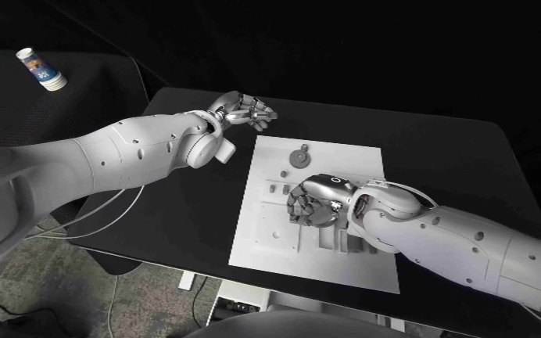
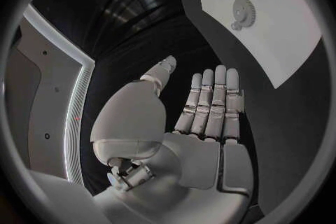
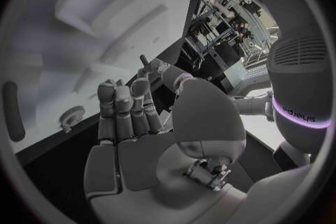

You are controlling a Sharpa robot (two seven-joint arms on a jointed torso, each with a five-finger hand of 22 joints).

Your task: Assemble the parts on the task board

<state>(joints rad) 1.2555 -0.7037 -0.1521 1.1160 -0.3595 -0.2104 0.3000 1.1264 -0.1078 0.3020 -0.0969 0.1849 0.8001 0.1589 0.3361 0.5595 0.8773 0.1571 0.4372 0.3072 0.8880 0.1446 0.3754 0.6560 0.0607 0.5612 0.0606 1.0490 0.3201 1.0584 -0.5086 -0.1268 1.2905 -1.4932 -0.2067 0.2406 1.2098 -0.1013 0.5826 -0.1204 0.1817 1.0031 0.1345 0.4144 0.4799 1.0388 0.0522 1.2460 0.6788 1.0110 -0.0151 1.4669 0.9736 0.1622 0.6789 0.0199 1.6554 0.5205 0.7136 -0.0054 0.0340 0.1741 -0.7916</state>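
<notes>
Black tabletop [image 1: 451,158] fills the scene, with the white task board [image 1: 327,267] lying in its middle and reaching toward the near edge. Nearest the robot, the right arm comes in over the board's near right part, and the right hand [image 1: 316,203] hangs just above the board's middle, palm turned down toward the raised slots and blocks there. In the right wrist view this hand [image 3: 129,123] has its fingers [image 3: 115,109] curled in toward the thumb, with a small dark peg held between thumb and finger; whether any fingertip touches the board cannot be told. A small grey gear [image 3: 71,116] lies on the board to the left of those fingers in that view.

Farther along the board, toward its far end, a round gear-like part [image 1: 301,156] sits flat on the plate, apart from both hands; the left wrist view shows the same toothed disc [image 2: 243,9] with a small knob beside it.

Beyond the board's far left corner, the left hand [image 1: 246,109] hovers over bare table, its fingers [image 2: 213,101] stretched out flat together and holding nothing. Well off to the far left, a stack of paper cups stands on a dark surface.
</notes>
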